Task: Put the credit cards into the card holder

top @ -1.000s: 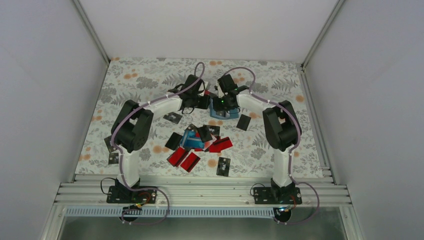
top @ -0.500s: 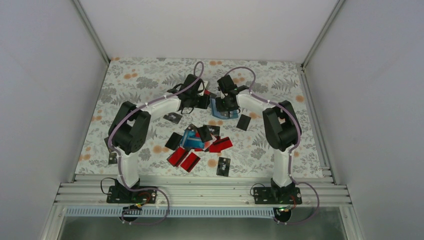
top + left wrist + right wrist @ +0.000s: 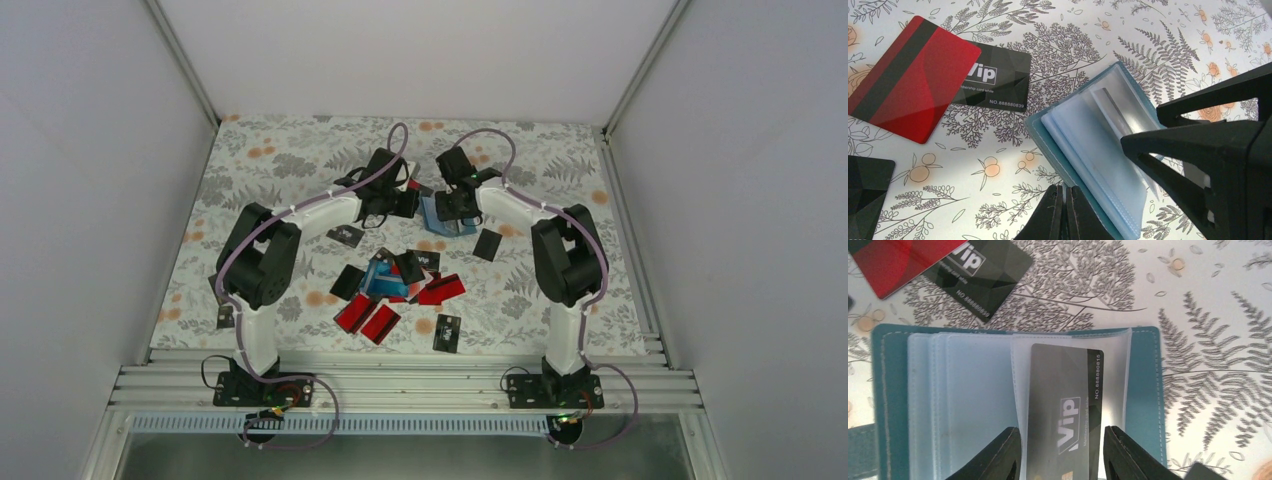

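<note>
The teal card holder [image 3: 440,220] lies open at the far middle of the table, its clear sleeves fanned [image 3: 1083,145]. My left gripper [image 3: 1066,192] is shut above the table, just left of the holder. My right gripper [image 3: 1063,440] is open above the holder [image 3: 1148,390], one finger on each side of a black Vip card [image 3: 1068,385] that sits partly inside a clear sleeve. Several red, black and blue credit cards [image 3: 395,282] lie in a heap nearer the arms. A red card [image 3: 913,80] and a black Vip card [image 3: 998,77] lie just beside the holder.
Single black cards lie scattered: one right of the holder [image 3: 487,244], one left of it [image 3: 346,235], one near the front [image 3: 447,332], two at the left edge [image 3: 224,303]. White walls and metal rails enclose the flowered tablecloth.
My right gripper has shifted slightly over the holder. The left arm and the card heap have not moved.
</note>
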